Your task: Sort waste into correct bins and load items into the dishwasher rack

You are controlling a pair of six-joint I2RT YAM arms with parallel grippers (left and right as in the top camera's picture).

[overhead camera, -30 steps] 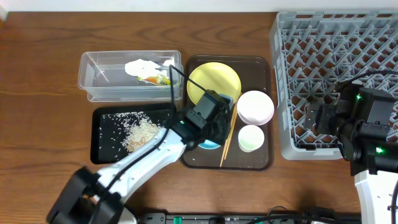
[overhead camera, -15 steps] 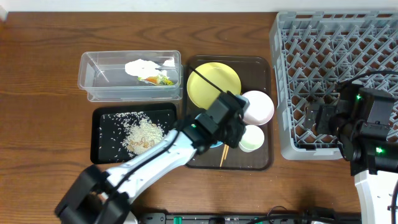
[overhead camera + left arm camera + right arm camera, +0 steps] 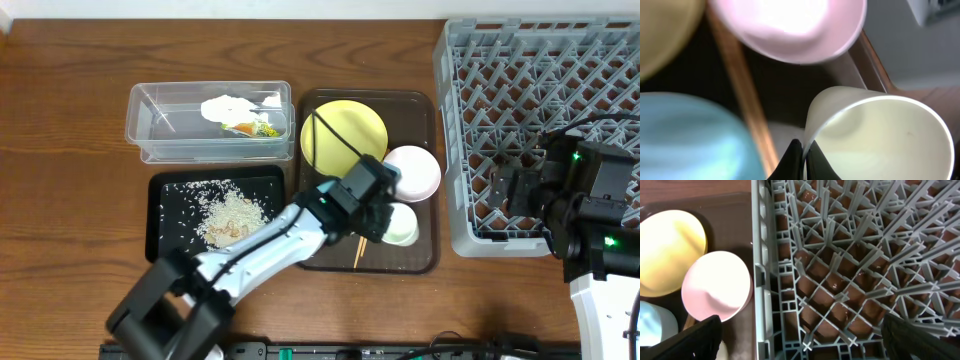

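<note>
The large square grey plastic lattice rack [image 3: 540,120] sits at the right. The right gripper [image 3: 807,340] hovers over its near-left corner, fingers spread wide and empty. The left arm [image 3: 270,245] stretches diagonally over the dark brown serving tray [image 3: 415,115], with the left gripper [image 3: 801,152] pinching the rim of the small white cup [image 3: 405,228] standing there.

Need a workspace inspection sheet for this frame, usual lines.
Surface: wooden table.
Job's things: napkin and wrapper in tub; rice in black tray; plate, pink bowl, blue bowl and chopsticks on brown tray; no dishes seen in rack.
Clutter: nothing seen.
Grippers: left pincer shut on cup rim; right pincer open, above rack's edge.
Cables: black cable crosses over plate.
Surroundings: nothing seen.
</note>
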